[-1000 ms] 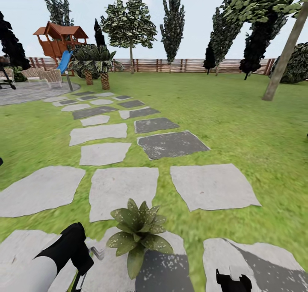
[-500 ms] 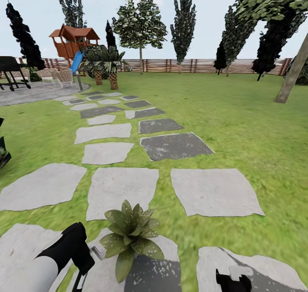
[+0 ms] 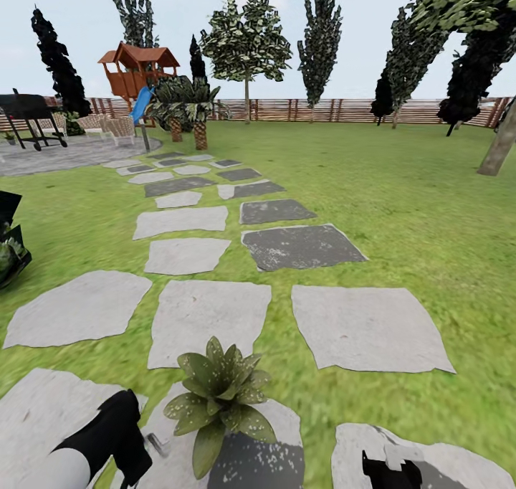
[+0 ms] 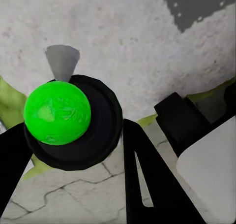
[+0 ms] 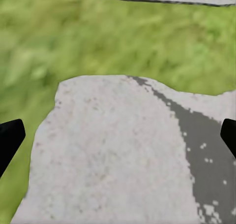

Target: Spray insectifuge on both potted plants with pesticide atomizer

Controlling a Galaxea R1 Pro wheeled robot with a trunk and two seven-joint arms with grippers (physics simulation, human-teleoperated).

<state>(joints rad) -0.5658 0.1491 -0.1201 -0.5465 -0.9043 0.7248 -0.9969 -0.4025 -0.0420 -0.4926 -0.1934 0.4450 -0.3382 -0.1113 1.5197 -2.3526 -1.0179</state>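
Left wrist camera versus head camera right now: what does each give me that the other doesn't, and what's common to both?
Left wrist view: a close look at the bright green ball top, black collar and grey cone nozzle of the pesticide atomizer, sitting between the jaws of the left gripper.
Head view: the small green-leaved potted plant near that gripper, the black right gripper and the brown slatted wooden fence.
Both: the left gripper, the atomizer and the pale grey stepping stone below them.
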